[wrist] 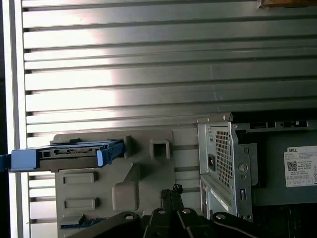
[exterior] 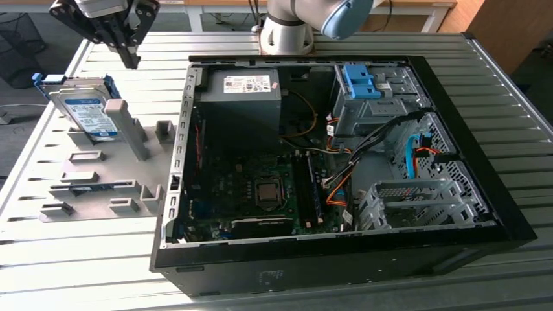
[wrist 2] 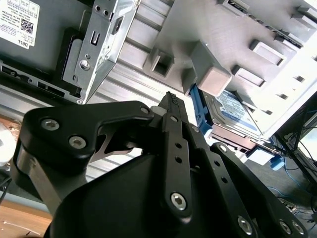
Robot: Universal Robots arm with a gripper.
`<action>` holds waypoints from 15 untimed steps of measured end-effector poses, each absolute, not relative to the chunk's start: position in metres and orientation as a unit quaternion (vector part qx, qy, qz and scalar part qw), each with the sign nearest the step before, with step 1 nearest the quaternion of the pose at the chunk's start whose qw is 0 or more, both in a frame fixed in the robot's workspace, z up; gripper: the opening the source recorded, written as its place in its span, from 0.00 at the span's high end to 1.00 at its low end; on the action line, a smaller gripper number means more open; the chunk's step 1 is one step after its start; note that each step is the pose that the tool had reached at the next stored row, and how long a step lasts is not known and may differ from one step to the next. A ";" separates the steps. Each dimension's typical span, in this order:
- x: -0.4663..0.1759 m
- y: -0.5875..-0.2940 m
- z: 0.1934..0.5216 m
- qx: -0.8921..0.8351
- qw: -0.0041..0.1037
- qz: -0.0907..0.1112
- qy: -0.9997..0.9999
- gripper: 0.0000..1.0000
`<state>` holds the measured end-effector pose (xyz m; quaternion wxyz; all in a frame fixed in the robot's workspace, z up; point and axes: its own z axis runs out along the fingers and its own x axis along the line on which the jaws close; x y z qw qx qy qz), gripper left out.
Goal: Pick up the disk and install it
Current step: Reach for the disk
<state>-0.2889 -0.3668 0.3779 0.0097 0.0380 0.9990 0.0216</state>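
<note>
The disk (exterior: 87,113) is a silver-grey hard drive with a white-and-blue label and blue side rails. It stands on edge, leaning in a grey fixture (exterior: 103,188) at the exterior view's left. My gripper (exterior: 131,59) hangs above and just behind it, apart from it, fingers shut together with nothing between them. In the second wrist view the shut gripper (wrist 2: 171,99) points toward the disk (wrist 2: 233,111) beside the fixture's posts. In the first wrist view the disk (wrist: 69,153) shows edge-on, to one side of the gripper (wrist: 171,191).
An open computer case (exterior: 484,188) lies on the slatted metal table (exterior: 78,272), right of the fixture. Inside are a power supply (exterior: 246,84), a motherboard, cables, a blue bracket (exterior: 361,81) on a drive bay and a metal drive cage (exterior: 415,201). The arm's base (exterior: 289,32) stands behind.
</note>
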 end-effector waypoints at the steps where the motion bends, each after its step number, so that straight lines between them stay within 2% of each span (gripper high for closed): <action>1: -0.289 -0.367 0.378 0.038 0.010 0.022 0.999 0.89; 15: -0.295 -0.366 0.378 0.038 0.010 0.022 0.999 0.89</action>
